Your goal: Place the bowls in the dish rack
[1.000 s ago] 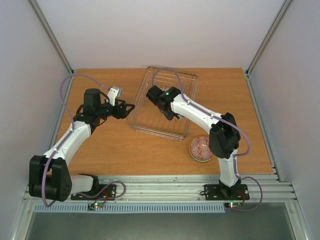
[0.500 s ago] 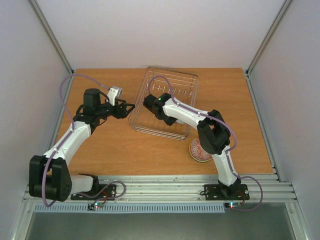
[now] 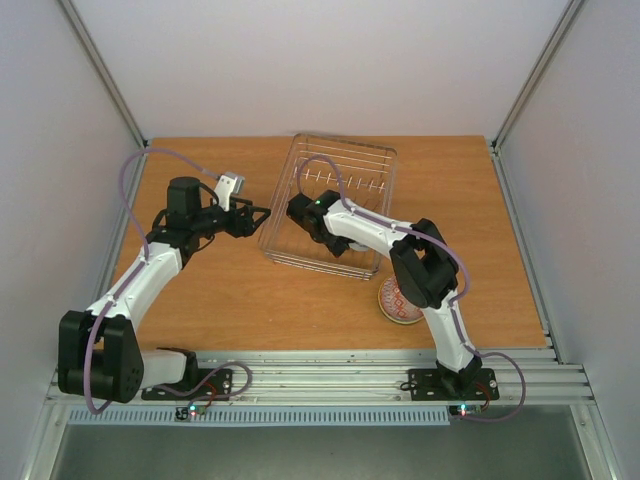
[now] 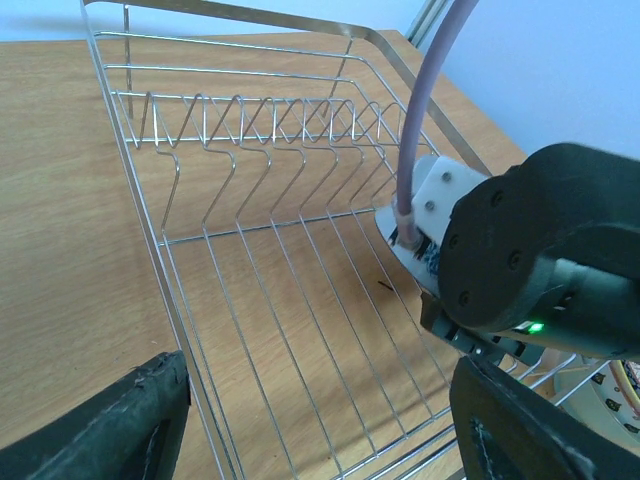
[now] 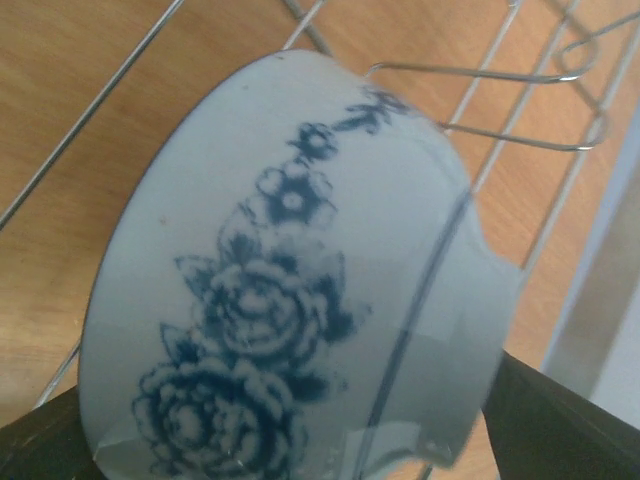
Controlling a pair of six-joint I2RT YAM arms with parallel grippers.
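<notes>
Bowl (image 5: 280, 300) with blue flowers tipped on edge in dish rack (image 4: 160, 240), axis 10-to-4 o'clock, between right gripper (image 5: 300, 445) fingers, hold unclear; left gripper (image 4: 315, 430) spread wide, empty.

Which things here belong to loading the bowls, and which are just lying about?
For the job:
- rack
- blue bowl, between the right fingers, among the rack's wires
- red bowl, waiting on the table

Not in play:
- left fingers, open and holding nothing, beside the rack
- purple cable
</notes>
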